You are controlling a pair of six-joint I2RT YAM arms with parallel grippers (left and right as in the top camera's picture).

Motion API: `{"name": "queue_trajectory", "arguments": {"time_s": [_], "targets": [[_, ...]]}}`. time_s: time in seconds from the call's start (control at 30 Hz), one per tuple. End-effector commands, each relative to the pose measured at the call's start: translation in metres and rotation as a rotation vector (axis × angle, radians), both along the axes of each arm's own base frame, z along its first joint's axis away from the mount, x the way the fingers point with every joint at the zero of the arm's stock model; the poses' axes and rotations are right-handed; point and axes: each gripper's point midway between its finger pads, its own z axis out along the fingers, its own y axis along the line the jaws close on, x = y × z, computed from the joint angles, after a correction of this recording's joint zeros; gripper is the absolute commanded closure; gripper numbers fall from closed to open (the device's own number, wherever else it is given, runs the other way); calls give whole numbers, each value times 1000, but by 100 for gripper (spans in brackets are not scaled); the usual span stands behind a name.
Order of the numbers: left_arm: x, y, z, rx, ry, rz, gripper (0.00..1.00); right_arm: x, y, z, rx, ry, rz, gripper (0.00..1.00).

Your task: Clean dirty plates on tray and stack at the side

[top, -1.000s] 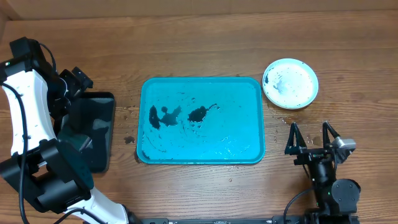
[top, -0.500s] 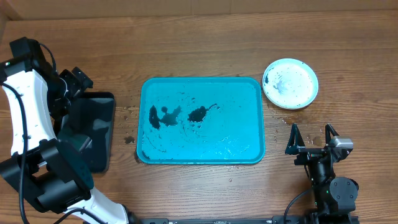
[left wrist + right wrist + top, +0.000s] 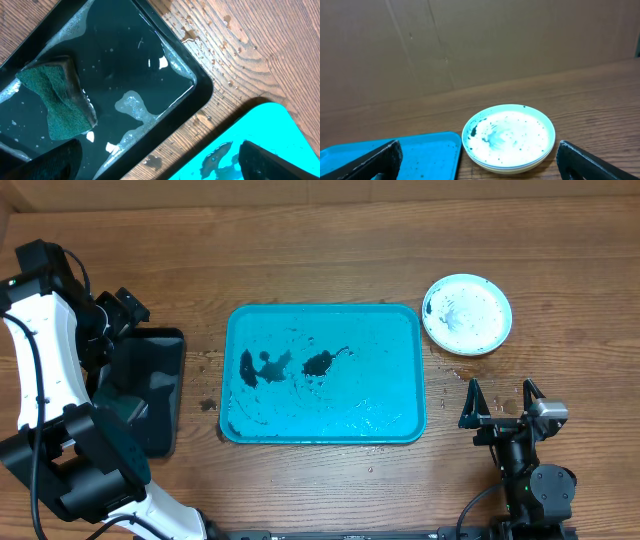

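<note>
The plates (image 3: 467, 314) sit in one stack on the wood to the right of the turquoise tray (image 3: 400, 330); the top one has a light teal rim and black specks and smears. The stack also shows in the right wrist view (image 3: 508, 137). The tray holds only black smears and water, and shows in the left wrist view (image 3: 280, 130). My left gripper (image 3: 122, 312) is open and empty above the black tray (image 3: 150, 385). My right gripper (image 3: 500, 402) is open and empty, near the table's front edge, below the stack.
The black tray (image 3: 115, 65) holds soapy water and a green sponge (image 3: 57, 97). Water drops lie on the wood between the two trays (image 3: 210, 45). A cardboard wall (image 3: 470, 40) stands behind the table.
My right gripper has hardly moved. Nothing else moved.
</note>
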Motion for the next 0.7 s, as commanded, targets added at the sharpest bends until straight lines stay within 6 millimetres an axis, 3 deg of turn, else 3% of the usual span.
{"name": "queue_trajectory", "arguments": {"time_s": [0.0, 0.2, 0.33, 0.47, 0.67], "targets": [[4, 0, 5, 4, -19, -13, 0, 0, -1, -2, -8, -3, -8, 0], [3, 1, 3, 7, -13, -12, 0, 0, -1, -2, -8, -3, -8, 0], [-12, -8, 0, -33, 48, -31, 0, 0, -1, -2, -8, -3, -8, 0], [-22, -29, 0, -45, 81, -116, 0, 0, -1, -2, -8, -3, -8, 0], [-10, -78, -5, 84, -115, -408, 0, 0, -1, -2, -8, -3, -8, 0]]}}
